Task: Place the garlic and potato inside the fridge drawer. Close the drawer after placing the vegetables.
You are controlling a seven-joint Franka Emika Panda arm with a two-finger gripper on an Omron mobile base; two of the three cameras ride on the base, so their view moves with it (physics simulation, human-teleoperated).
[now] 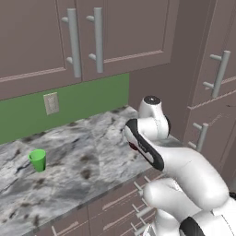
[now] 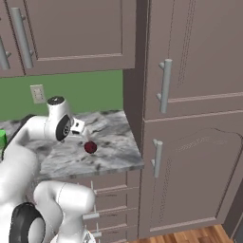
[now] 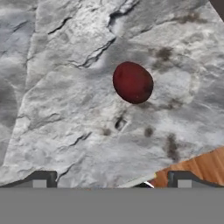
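Step in hand, by my judgement: approach to the round dark maroon potato, which lies alone on the grey marbled stone counter near its right end. The two-finger gripper hovers above it, tips spread, holding nothing. Next move calls for centring over the potato, then descending. Both base views show a bright green cup far left.

I count one small round dark maroon potato on my grey marbled stone counter, one bright green plastic cup, and one pale wall outlet plate on the green backsplash.
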